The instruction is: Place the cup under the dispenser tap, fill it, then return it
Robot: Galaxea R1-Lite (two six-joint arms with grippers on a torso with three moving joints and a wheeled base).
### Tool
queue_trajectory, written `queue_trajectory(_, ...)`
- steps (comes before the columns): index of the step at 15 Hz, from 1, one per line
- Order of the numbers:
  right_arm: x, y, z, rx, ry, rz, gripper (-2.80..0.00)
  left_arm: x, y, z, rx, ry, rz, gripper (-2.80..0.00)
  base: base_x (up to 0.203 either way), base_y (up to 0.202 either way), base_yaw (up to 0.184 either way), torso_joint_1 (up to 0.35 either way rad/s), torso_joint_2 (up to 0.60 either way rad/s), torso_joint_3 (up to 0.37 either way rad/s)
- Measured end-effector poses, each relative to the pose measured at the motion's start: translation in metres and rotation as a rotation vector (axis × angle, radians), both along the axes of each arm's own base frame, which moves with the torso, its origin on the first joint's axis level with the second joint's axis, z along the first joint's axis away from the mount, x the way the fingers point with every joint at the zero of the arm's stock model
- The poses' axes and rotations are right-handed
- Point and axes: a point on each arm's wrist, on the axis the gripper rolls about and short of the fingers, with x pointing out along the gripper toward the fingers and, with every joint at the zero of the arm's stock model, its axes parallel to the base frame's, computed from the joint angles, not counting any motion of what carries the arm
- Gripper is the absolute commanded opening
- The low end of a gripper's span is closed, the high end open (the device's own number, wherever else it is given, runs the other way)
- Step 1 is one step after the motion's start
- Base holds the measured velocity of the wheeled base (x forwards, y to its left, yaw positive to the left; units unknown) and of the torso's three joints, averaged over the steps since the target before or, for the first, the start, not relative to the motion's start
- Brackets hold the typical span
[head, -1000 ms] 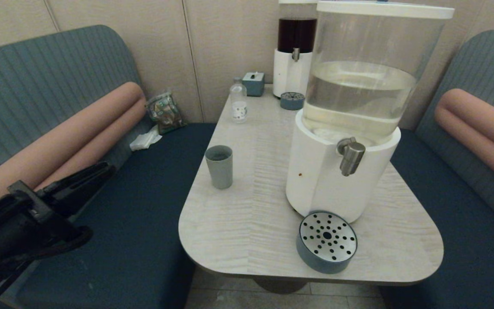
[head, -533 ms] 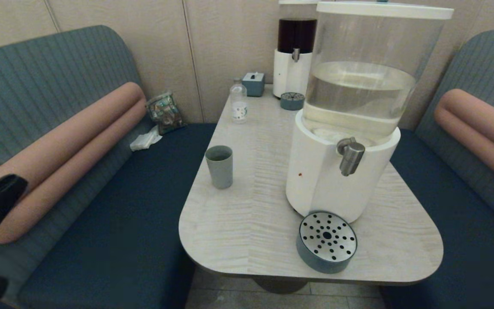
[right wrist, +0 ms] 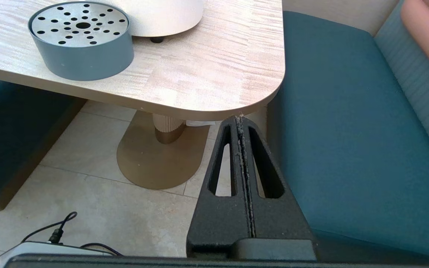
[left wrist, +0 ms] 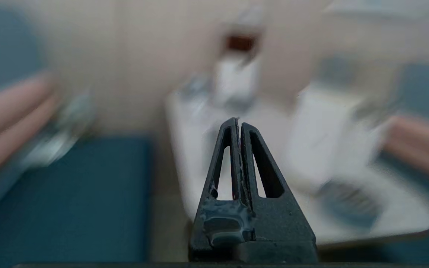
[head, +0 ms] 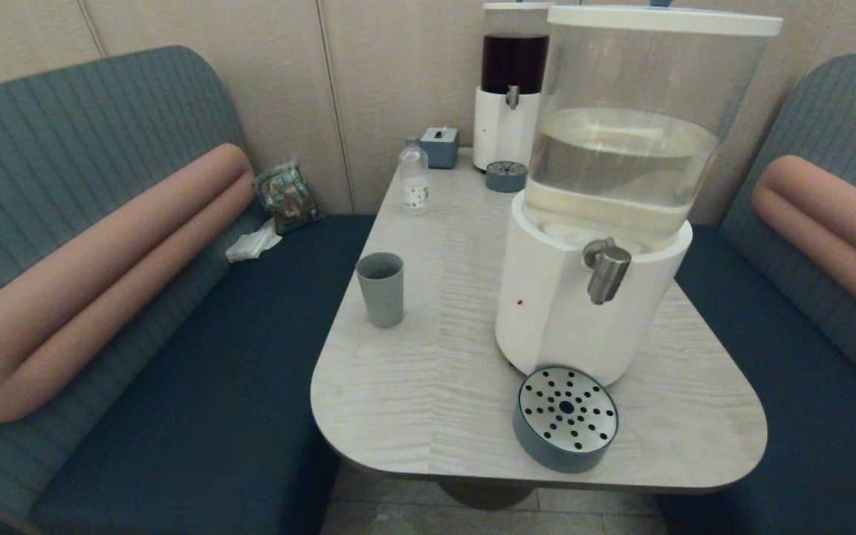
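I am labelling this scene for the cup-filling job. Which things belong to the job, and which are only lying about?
Belong to the job:
- cup, upright on the table
- dispenser tap
- round tray below the tap

Only lying about:
- small clear bottle
- dark-liquid dispenser
- tissue box
- snack bag on the bench

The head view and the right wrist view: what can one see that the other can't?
Only the head view shows the cup, the dispenser tap, the small bottle and the dark-liquid dispenser. Only the right wrist view shows the right gripper, shut and empty below the table edge, plus a cable on the floor. Both show the round tray on the table.
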Motion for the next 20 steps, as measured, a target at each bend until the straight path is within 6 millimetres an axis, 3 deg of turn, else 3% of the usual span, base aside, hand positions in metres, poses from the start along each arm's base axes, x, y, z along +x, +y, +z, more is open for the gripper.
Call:
queue_trajectory(3, 0.000, 0.000, 0.000, 0.000, 0.000, 0.000, -2.80, 0.009, 0.003, -0.050, 0.071, 0.207, 0.155, -2.80, 0.000, 0.000, 0.000, 0.000, 0.00, 0.000)
queue_trajectory(6, 0.000, 0.000, 0.000, 0.000, 0.000, 0.000, -2.80, 0.011, 0.005, -0.077, 0.113, 0.404, 0.271, -2.80, 0.000, 0.000, 0.000, 0.000, 0.00, 0.000)
queue_trajectory(20, 0.000, 0.000, 0.000, 0.000, 0.000, 0.000, -2.80, 0.011, 0.005, -0.081, 0.111, 0.421, 0.271, -2.80, 0.000, 0.000, 0.000, 0.000, 0.00, 0.000)
